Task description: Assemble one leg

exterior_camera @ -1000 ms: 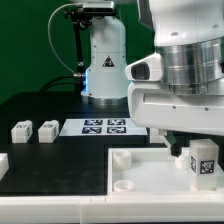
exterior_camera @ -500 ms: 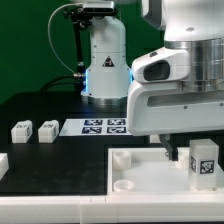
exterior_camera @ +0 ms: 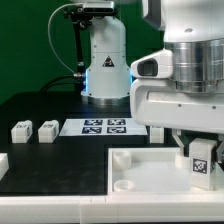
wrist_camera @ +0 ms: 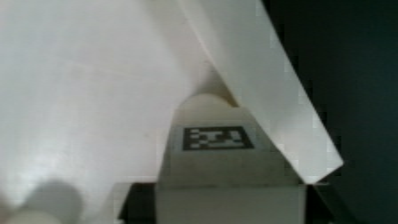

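Note:
My gripper (exterior_camera: 199, 150) fills the exterior view's right and is shut on the leg (exterior_camera: 200, 160), a small white block with a black-and-white tag. It holds the leg upright, low over the near right corner of the large white tray (exterior_camera: 135, 172). In the wrist view the leg (wrist_camera: 219, 140) stands between my dark fingers (wrist_camera: 146, 203), with the tray's white surface (wrist_camera: 89, 100) and its edge behind it. Whether the leg's lower end touches the tray is hidden.
Two more small white legs (exterior_camera: 20, 130) (exterior_camera: 46, 130) lie on the black table at the exterior view's left. The marker board (exterior_camera: 104, 126) lies behind the tray. The arm's white base (exterior_camera: 104, 60) stands at the back.
My gripper has turned slightly and closed on the leg. The leg stays over the same tray corner. The other parts have not moved.

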Controlling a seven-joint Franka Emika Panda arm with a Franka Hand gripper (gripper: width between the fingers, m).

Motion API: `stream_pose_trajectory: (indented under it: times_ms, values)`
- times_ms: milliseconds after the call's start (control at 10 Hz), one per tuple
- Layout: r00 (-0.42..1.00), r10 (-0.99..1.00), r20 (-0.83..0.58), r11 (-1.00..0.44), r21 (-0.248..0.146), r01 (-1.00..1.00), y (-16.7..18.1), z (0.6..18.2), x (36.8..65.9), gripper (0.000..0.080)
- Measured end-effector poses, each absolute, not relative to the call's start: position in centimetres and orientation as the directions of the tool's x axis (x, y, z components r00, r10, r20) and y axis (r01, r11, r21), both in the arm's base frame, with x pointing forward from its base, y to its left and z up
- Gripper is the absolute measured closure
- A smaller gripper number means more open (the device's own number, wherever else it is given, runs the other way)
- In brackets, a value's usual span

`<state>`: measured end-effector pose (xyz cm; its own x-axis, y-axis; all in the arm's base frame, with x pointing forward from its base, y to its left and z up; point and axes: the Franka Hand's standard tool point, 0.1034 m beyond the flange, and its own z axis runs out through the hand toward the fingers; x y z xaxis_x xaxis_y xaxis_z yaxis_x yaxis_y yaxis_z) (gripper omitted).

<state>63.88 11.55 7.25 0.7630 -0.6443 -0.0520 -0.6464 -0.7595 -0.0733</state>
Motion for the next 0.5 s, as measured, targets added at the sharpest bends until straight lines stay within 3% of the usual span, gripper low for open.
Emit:
stream_pose_trajectory:
  times_ms: [100, 400, 500]
  values:
    - [0.631, -0.774, -0.06, -0.628, -0.055, -0.776, 11.58, 7.39, 63.97, 0.0509]
    - [-0.03, -0.989, -0.148, 0.031, -0.007, -0.999, 11.2, 7.21, 64.08, 0.0508]
    - [-0.106, -0.984, -0.145, 0.107, 0.003, -0.994, 11.46, 7.2, 64.05, 0.0508]
